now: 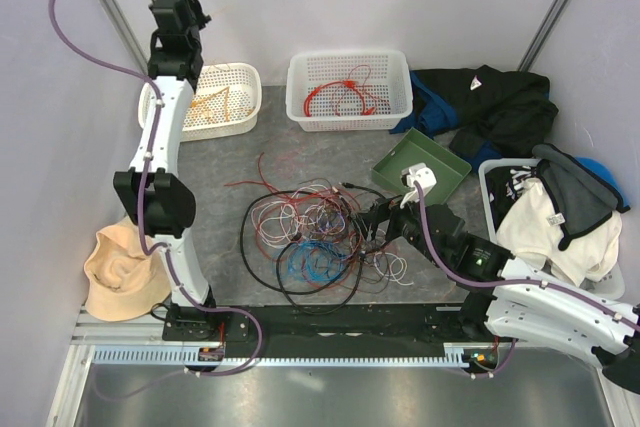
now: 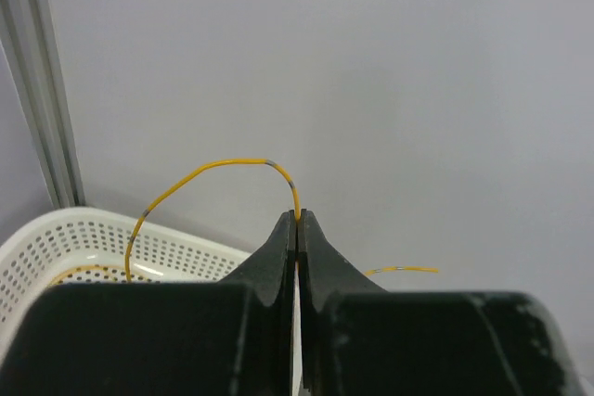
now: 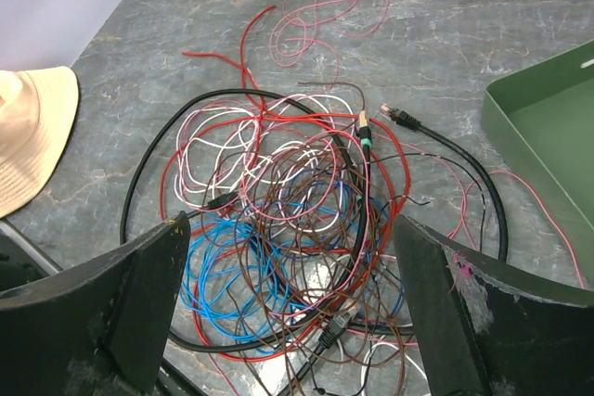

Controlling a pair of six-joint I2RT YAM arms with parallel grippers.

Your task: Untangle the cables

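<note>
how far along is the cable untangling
Done: a red cable lies in the middle basket, yellow wires in the left basket. In hand: left end effector shut on a yellow wire trailing into it. Left: the big tangle under the open right end effector.

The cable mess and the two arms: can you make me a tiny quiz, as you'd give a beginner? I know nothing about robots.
1. True or false: the right tool is shut on a cable.
2. The left tool pinches a cable of which colour? A red, B yellow, C black.
3. Fill in: one red cable lies apart from the pile, in the middle white ____.

Key
1. False: it hangs open above the tangle.
2. B: the yellow cable.
3. basket.
</note>
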